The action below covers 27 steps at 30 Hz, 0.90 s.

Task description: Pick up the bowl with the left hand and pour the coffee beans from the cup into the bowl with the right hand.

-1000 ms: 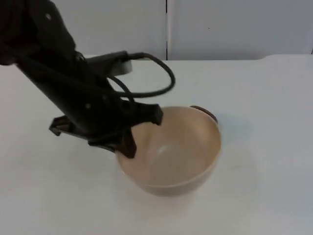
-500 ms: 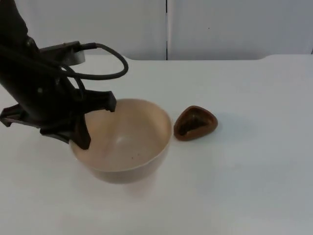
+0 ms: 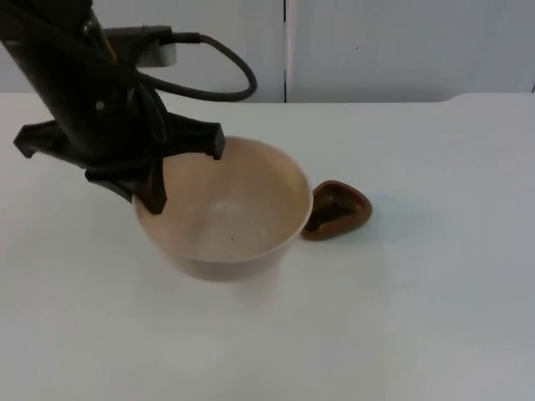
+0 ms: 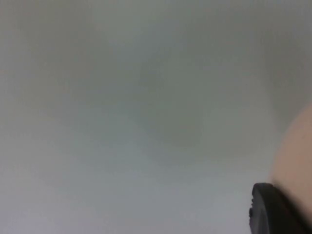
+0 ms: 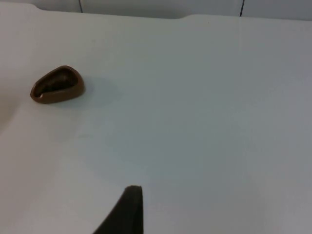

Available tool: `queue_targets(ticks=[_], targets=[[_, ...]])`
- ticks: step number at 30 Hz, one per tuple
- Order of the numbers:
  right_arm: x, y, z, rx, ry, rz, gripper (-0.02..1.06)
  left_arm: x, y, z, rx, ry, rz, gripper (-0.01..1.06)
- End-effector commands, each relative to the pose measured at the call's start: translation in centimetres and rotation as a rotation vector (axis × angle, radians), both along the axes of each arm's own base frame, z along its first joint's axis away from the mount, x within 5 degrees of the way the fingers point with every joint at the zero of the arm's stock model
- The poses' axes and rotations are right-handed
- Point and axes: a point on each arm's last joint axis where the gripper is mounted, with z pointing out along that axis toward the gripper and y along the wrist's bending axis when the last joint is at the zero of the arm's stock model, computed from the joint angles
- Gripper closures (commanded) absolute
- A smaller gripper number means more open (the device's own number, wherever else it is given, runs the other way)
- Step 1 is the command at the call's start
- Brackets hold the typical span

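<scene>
A large beige bowl [image 3: 238, 213] hangs a little above the white table, left of the middle in the top view, with nothing visible inside it. My left gripper [image 3: 150, 194] is shut on the bowl's left rim, the arm reaching in from the upper left. The left wrist view has the bowl's wall [image 4: 298, 161] right beside a black fingertip [image 4: 269, 210]. A small brown cup [image 3: 338, 209] with dark coffee beans in it sits on the table just right of the bowl; the same cup [image 5: 57, 85] appears far off in the right wrist view. My right gripper [image 5: 127, 212] waits well away from the cup.
The white table [image 3: 435, 276] runs back to the grey partition wall [image 3: 401, 50], which has a dark vertical seam [image 3: 284, 50]. Bare table surface lies to the right of the cup and along the front.
The left arm carried the bowl leftward off the cup, then raised it and brought it back a little to the right. The cup, mostly hidden before, is now uncovered.
</scene>
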Motion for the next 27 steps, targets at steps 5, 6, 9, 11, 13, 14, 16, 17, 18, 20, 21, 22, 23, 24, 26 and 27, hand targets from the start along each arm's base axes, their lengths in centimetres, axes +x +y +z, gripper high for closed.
queue_targets(ticks=[5, 6, 9, 11, 13, 14, 16, 17, 18, 20, 21, 22, 23, 24, 26, 27], targets=[[-0.02, -0.02, 0.04, -0.002, -0.008, -0.007, -0.01, -0.26, -0.26, 0.68, -0.014, 0.014, 0.019, 1.05], [-0.02, -0.02, 0.04, -0.002, -0.008, -0.007, -0.01, -0.29, -0.25, 0.67, -0.013, 0.018, 0.019, 1.05], [-0.02, -0.02, 0.04, -0.002, -0.008, -0.007, -0.01, -0.57, -0.14, 0.61, 0.001, 0.049, 0.016, 1.05], [-0.02, -0.02, 0.04, -0.002, -0.008, -0.007, -0.01, -0.75, -0.07, 0.57, 0.009, 0.069, 0.014, 1.05], [-0.02, -0.02, 0.04, -0.002, -0.008, -0.007, -0.01, -0.82, -0.08, 0.56, 0.008, 0.077, 0.016, 1.05], [-0.02, -0.02, 0.04, -0.002, -0.008, -0.007, -0.01, -0.82, -0.08, 0.56, 0.008, 0.077, 0.016, 1.05], [-0.02, -0.02, 0.04, -0.002, -0.008, -0.007, -0.01, -0.95, -0.14, 0.55, -0.001, 0.094, 0.034, 1.05], [-0.02, -0.02, 0.04, -0.002, -0.008, -0.007, -0.01, -0.95, -0.15, 0.55, -0.003, 0.094, 0.035, 1.05], [-0.02, -0.02, 0.04, -0.002, -0.008, -0.007, -0.01, -0.95, -0.14, 0.55, -0.002, 0.094, 0.034, 1.05], [-0.02, -0.02, 0.04, -0.002, -0.008, -0.007, -0.01, -0.95, -0.15, 0.55, -0.004, 0.095, 0.037, 1.05], [-0.02, -0.02, 0.04, -0.002, -0.008, -0.007, -0.01, -0.95, -0.15, 0.55, -0.005, 0.096, 0.045, 1.05], [-0.02, -0.02, 0.04, -0.002, -0.008, -0.007, -0.01, -0.95, -0.15, 0.55, -0.007, 0.097, 0.055, 1.05], [-0.02, -0.02, 0.04, -0.002, -0.008, -0.007, -0.01, -0.95, -0.15, 0.55, -0.007, 0.097, 0.055, 1.05], [-0.02, -0.02, 0.04, -0.002, -0.008, -0.007, -0.01, -0.95, -0.15, 0.55, -0.007, 0.098, 0.059, 1.05], [-0.02, -0.02, 0.04, -0.002, -0.008, -0.007, -0.01, -0.95, -0.15, 0.55, -0.007, 0.098, 0.059, 1.05], [-0.02, -0.02, 0.04, -0.002, -0.008, -0.007, -0.01, -0.97, -0.15, 0.55, -0.007, 0.100, 0.059, 1.05]])
